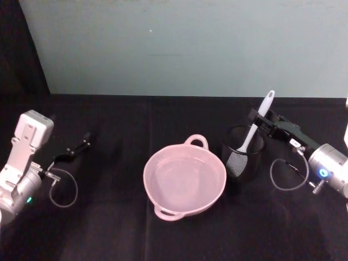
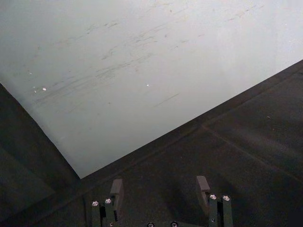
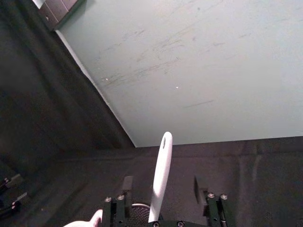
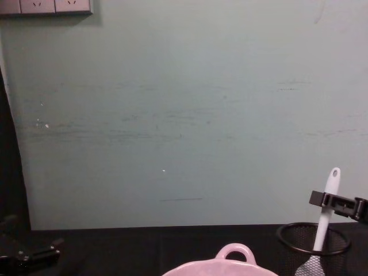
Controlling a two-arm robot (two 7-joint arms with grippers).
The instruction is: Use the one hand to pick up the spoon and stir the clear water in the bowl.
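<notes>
The pale pink bowl (image 1: 150, 169) sits mid-table, its loop handle (image 4: 234, 252) facing the wall. To its right the white spoon (image 1: 255, 128) stands blade-down in a black wire-mesh cup (image 1: 243, 161), handle leaning up toward the wall. My right gripper (image 1: 263, 118) is open around the upper handle. In the right wrist view the spoon (image 3: 161, 170) rises between the two fingers (image 3: 127, 185), with a gap on each side. From the chest view the right gripper (image 4: 336, 204) hangs over the cup (image 4: 299, 244). My left gripper (image 1: 80, 147) rests open at the far left, holding nothing.
Black cloth covers the table up to a pale green wall (image 1: 190, 43) close behind the cup and bowl. Cable loops hang from both wrists (image 1: 283, 176). Bare cloth lies in front of the bowl and between it and the left arm.
</notes>
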